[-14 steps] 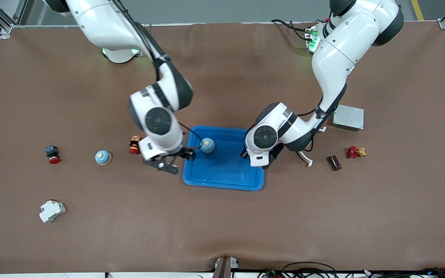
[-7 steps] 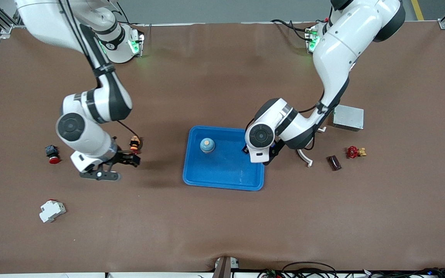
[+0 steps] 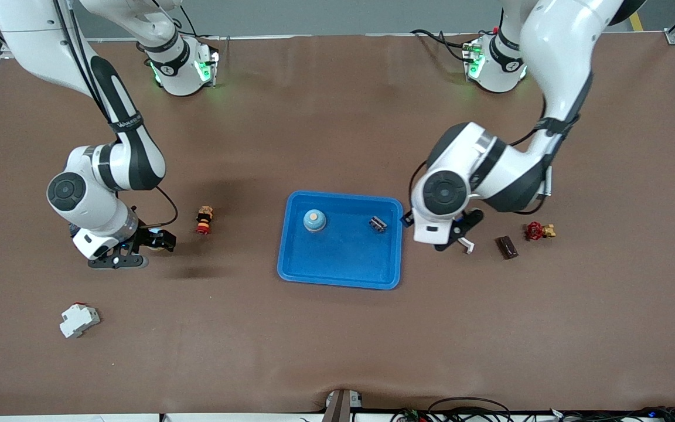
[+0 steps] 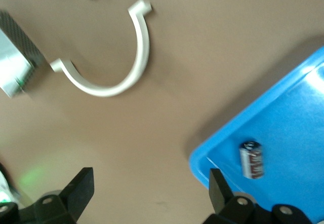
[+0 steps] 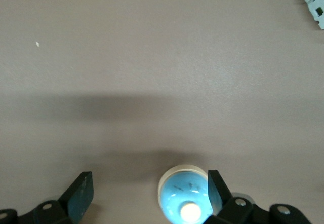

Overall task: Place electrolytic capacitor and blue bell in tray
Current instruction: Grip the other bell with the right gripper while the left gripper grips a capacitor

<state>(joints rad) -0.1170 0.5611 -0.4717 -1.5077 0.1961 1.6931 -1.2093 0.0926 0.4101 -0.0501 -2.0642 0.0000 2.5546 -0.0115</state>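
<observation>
I saw the shallow bright blue plastic tray [image 3: 340, 275] mid-worktop, holding the round blue bell [image 3: 314, 220] and small dark cylindrical capacitor [image 3: 378, 224], its printing unreadable. My left tool [image 3: 452, 237] hung spread beside the tray; my right tool [image 5: 149, 193] spread over a second blue bell [image 5: 185, 196].

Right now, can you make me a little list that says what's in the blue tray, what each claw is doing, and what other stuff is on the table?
tray: bright blue, between the two arms
in tray: blue bell, electrolytic capacitor
left claw: open, empty, over the table beside the tray
right claw: open, empty, over a second blue bell on the table
also on table: white curved piece, red valve, white block
</observation>
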